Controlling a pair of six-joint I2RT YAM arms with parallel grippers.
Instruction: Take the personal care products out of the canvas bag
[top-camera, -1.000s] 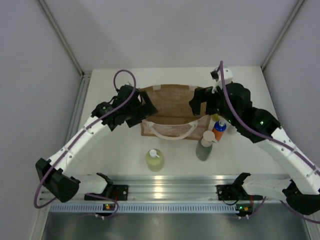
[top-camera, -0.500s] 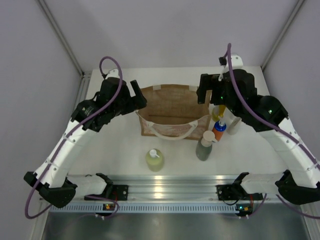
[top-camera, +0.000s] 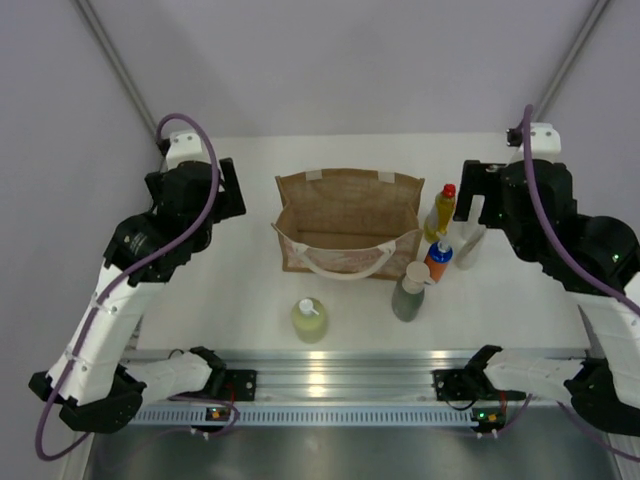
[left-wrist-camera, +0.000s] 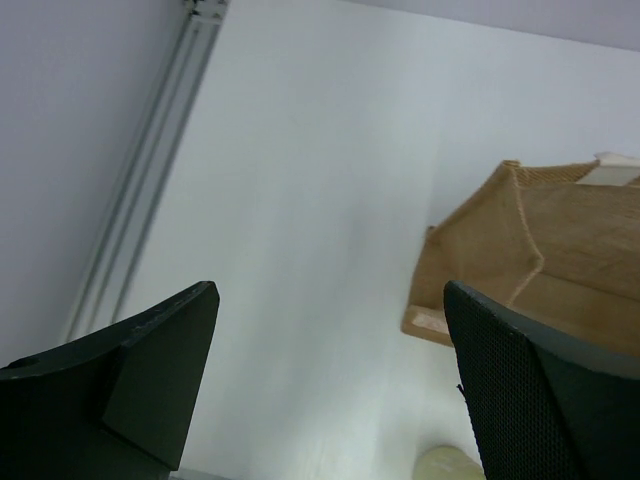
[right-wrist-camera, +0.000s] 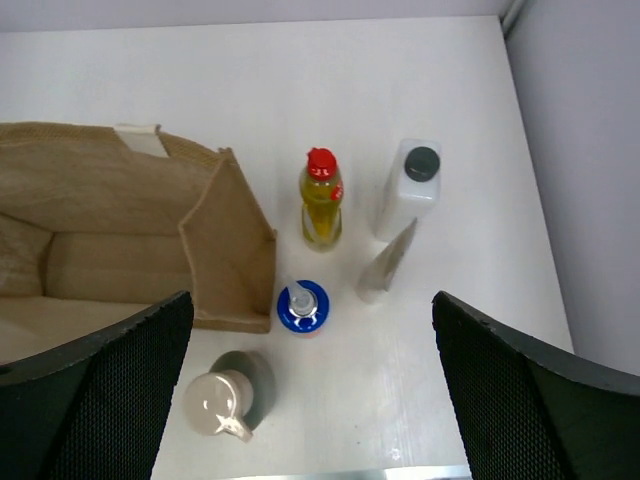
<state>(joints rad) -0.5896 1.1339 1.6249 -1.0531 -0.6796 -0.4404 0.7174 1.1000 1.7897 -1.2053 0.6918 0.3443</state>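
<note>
Left end effector (left-wrist-camera: 330, 345) and right end effector (right-wrist-camera: 315, 375) — both apart, empty — have withdrawn from the canvas bag (top-camera: 347, 198).

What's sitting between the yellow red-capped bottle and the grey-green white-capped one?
The orange bottle with the blue top stands between the yellow bottle and the grey-green bottle, clearest in the right wrist view.

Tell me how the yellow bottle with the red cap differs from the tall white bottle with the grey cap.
The yellow red-capped bottle is see-through and round with a narrow neck; the tall white grey-capped bottle is opaque and boxy. The yellow one stands nearer the tan canvas bag. Both stand upright on the white table, outside the bag.
</note>
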